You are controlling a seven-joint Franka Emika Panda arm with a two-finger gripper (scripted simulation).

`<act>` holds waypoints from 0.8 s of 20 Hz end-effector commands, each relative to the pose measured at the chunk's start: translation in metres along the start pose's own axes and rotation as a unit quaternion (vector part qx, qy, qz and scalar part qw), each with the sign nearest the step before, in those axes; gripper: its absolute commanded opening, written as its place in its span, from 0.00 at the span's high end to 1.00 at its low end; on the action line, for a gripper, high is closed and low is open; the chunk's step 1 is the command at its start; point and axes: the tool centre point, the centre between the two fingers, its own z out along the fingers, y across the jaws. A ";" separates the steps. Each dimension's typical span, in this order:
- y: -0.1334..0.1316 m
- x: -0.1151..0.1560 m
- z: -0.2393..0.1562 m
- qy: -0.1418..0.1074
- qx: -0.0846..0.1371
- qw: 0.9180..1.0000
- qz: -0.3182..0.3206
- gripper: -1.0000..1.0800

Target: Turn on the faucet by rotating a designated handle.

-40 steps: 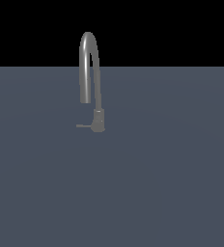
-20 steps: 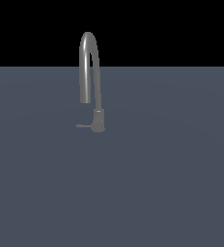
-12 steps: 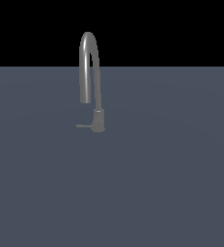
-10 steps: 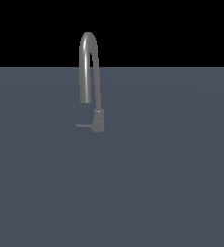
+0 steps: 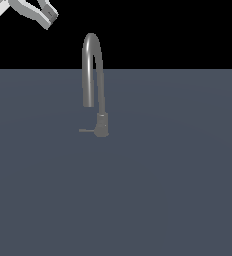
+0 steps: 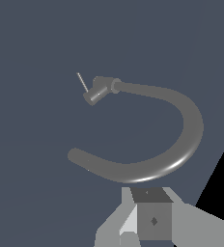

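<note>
The faucet [image 5: 93, 75] is a slim grey tap with a tall arched spout on a short cylindrical base [image 5: 102, 125], standing on the dark grey surface. The handle [image 5: 86, 131] is a thin short lever sticking out from the base toward the exterior view's left. My gripper [image 5: 49, 11] is high in the top left corner of the exterior view, well above and apart from the faucet, and looks closed and empty. In the wrist view the spout [image 6: 181, 144] curves in front of my gripper [image 6: 150, 224], with the base [image 6: 97, 91] and handle [image 6: 82, 82] beyond it.
The flat dark grey surface [image 5: 163, 190] runs under and around the faucet. A black background lies above its far edge. No other objects are in view.
My gripper has come into the top left corner of the exterior view, where it did not show before. The faucet and handle have not moved.
</note>
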 end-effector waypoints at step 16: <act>-0.038 0.057 0.039 0.001 -0.156 0.974 -0.162 1.00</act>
